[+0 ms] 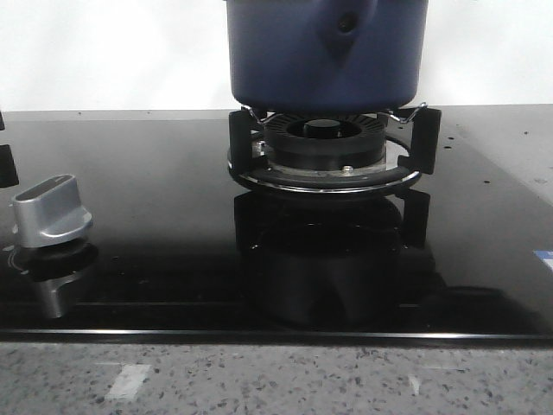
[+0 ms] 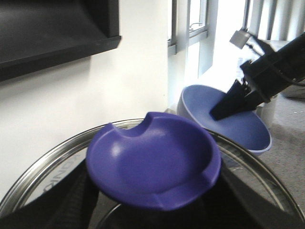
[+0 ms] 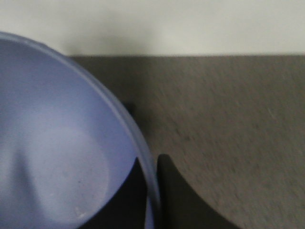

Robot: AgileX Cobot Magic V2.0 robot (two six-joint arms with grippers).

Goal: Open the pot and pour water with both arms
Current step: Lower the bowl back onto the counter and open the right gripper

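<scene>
The dark navy pot (image 1: 327,54) stands on the gas burner's black supports (image 1: 324,151), its handle lug (image 1: 346,35) facing me and its top cut off by the frame. The left wrist view shows a glass lid with a steel rim (image 2: 28,186) and a wide blue knob (image 2: 152,162). My left gripper (image 2: 152,202) has dark fingers (image 2: 71,195) on both sides under that knob and looks shut on it. My right gripper (image 3: 150,164) pinches the rim of a lighter blue bowl (image 3: 57,157), one finger inside and one outside. The bowl (image 2: 248,129) and the right gripper (image 2: 228,102) also show beyond the lid.
A silver control knob (image 1: 54,212) sits at the left of the glossy black cooktop (image 1: 173,225). A speckled grey counter (image 3: 228,119) runs under the bowl up to a white wall. A dark hood or cabinet (image 2: 52,33) hangs above the lid.
</scene>
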